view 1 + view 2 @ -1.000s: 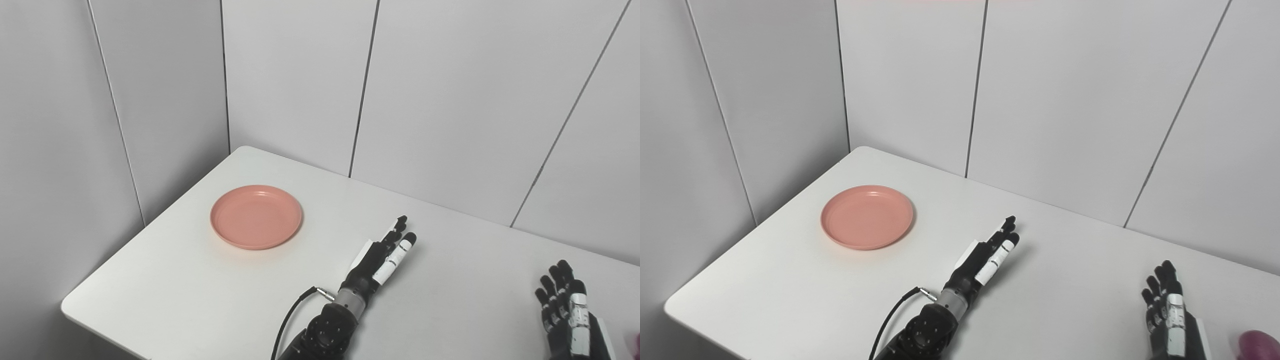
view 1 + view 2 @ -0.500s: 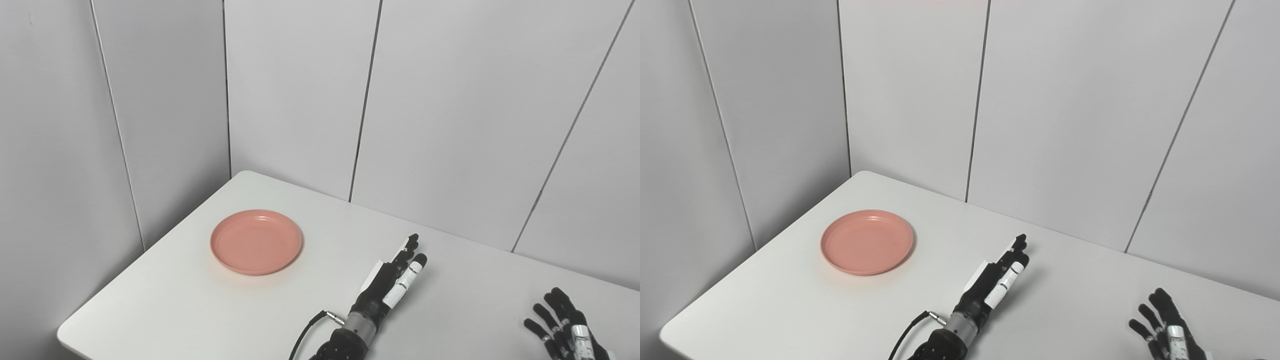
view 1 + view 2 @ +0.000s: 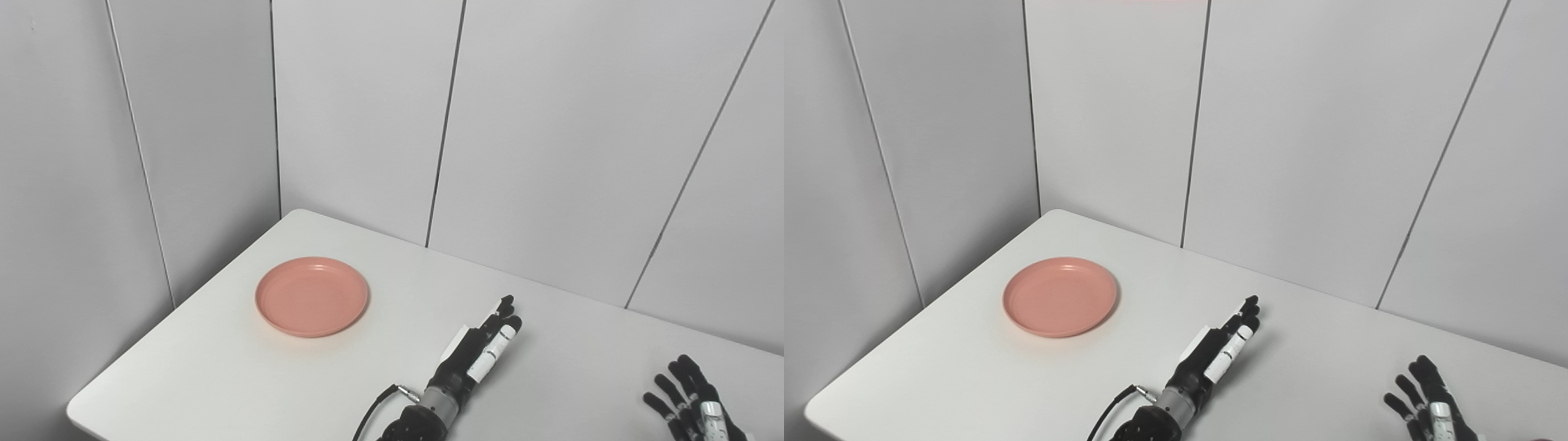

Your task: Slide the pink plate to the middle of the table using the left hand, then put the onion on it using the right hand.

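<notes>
- The round, shallow pink plastic plate (image 3: 312, 296) sits on the white table (image 3: 245, 373) toward its far left corner, well apart from both hands and untouched; it is not yet at the middle.
- The left robot hand (image 3: 481, 347), black with white segments, lies low over the table near its centre with fingers stretched straight and together, pointing away and slightly right. It is released and holds nothing.
- The right robot hand (image 3: 1427, 401) shows only partly at the bottom right edge, fingers spread upward, also released and empty.
- Against the picture from a second ago, the whole scene sits lower: the wall seams, table corner and plate have all dropped together, so the head cameras have tilted up. The plate itself looks unmoved on the table.
- Over the last half second the left robot hand has barely shifted, perhaps edging slightly right; it has made no approach toward the plate.
- The onion, glimpsed earlier as a purple shape at the lower right of the right eye view, is now out of frame, apart from what may be a faint sliver at the very bottom right edge; I cannot tell.
- My reading: the first step is not properly begun. The left robot hand needs to travel left and away to the plate's rim before any slide.
</notes>
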### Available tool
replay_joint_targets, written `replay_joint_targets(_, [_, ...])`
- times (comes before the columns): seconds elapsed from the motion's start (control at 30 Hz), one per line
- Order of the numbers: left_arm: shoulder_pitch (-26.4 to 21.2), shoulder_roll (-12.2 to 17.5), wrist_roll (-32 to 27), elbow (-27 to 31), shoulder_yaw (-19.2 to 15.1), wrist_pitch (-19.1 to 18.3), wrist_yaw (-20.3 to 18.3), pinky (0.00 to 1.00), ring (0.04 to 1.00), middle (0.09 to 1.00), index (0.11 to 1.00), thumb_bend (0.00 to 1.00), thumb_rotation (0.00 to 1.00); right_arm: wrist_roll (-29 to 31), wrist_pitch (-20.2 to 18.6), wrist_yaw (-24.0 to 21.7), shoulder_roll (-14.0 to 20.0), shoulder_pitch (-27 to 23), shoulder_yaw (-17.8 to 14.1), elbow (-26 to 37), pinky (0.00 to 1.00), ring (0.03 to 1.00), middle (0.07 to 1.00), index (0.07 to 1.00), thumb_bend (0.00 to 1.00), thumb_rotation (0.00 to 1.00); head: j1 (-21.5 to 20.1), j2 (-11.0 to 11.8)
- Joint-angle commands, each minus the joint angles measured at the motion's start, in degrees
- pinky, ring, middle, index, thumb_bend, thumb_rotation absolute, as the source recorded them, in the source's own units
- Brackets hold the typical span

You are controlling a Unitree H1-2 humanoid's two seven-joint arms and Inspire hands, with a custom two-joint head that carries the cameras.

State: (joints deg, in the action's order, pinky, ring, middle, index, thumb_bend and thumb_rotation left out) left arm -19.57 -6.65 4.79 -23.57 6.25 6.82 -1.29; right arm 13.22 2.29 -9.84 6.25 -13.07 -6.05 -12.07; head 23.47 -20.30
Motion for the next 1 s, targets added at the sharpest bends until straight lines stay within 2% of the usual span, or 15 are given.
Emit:
replay_joint_targets(0.0, [-0.28, 0.99, -1.88, 2.58, -0.85, -0.71, -1.20, 0.99, 0.991, 0.992, 0.982, 0.59, 1.00, 0.49, -0.52, -0.06, 0.39, -0.21, -0.21, 1.56, 0.81, 0.903, 0.930, 0.921, 0.65, 0.79, -0.01, -0.07])
replay_joint_targets(0.23, [-1.52, 3.20, -2.83, 8.43, -2.08, -4.79, -1.96, 0.96, 0.973, 0.979, 0.979, 0.60, 1.00, 0.06, -1.41, -0.03, 0.72, 0.11, -0.07, 2.49, 0.88, 0.942, 0.962, 0.952, 0.63, 0.83, 0.08, -0.18])
replay_joint_targets(0.43, [-2.68, 5.51, -3.65, 10.60, -3.07, -5.77, -2.26, 0.97, 0.971, 0.975, 0.975, 0.60, 1.00, 0.19, -1.89, -0.08, 0.74, 0.26, -0.08, 3.04, 0.90, 0.947, 0.969, 0.963, 0.61, 0.84, 0.31, 0.13])
replay_joint_targets(0.57, [-3.29, 6.57, -5.27, 11.27, -4.90, -5.65, -2.43, 0.97, 0.965, 0.972, 0.973, 0.59, 1.00, 0.18, -1.95, -0.27, 0.82, 0.32, 0.01, 3.20, 0.93, 0.962, 0.981, 0.971, 0.59, 0.84, 0.46, 0.34])
replay_joint_targets(0.77, [-3.64, 7.23, -6.09, 11.11, -6.27, -4.75, -2.20, 0.94, 0.958, 0.967, 0.971, 0.59, 1.00, -0.06, -1.53, -0.26, 0.85, 0.38, 0.08, 2.91, 0.91, 0.953, 0.973, 0.968, 0.59, 0.84, 0.68, 0.77])
replay_joint_targets(0.97, [-4.35, 7.56, -5.88, 10.72, -8.33, -3.37, -0.34, 0.92, 0.932, 0.945, 0.951, 0.57, 1.00, 0.24, -1.47, -0.50, 0.77, 0.50, 0.04, 2.96, 0.92, 0.959, 0.977, 0.974, 0.59, 0.84, 0.87, 1.13])
